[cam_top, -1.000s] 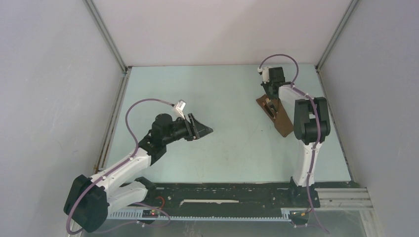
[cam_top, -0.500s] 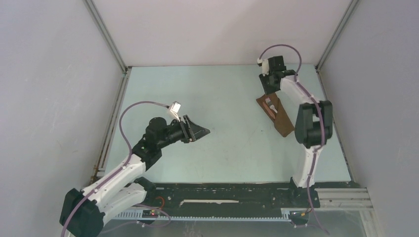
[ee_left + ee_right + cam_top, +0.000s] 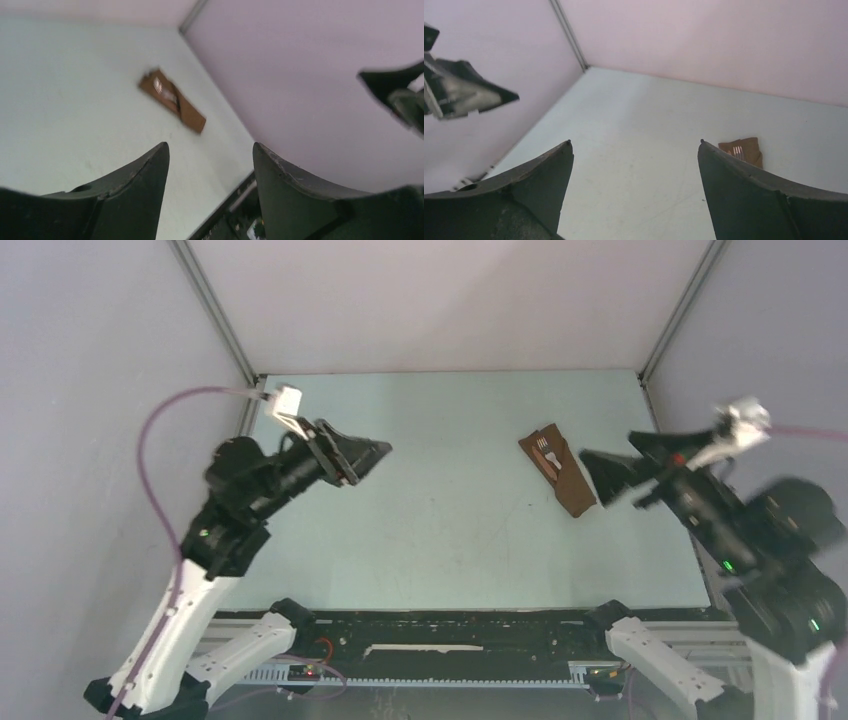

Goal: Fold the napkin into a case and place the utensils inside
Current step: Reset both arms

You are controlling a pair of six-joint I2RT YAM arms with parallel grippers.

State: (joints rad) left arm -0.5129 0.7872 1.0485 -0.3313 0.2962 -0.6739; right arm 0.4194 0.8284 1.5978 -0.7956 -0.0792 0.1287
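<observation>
Far right of table [image 3: 430, 530]: case [image 3: 572, 490], utensils [image 3: 545, 448] tucked inside. Left gripper [image 3: 368, 458], right gripper [image 3: 598, 478]: both raised, jaws parted, empty. Advice: retreat high, well apart, leaving case undisturbed.

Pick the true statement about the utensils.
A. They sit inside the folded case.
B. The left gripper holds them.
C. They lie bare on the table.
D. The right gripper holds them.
A: the utensils show partly in the open upper part of the brown case, which lies flat on the table.
</observation>
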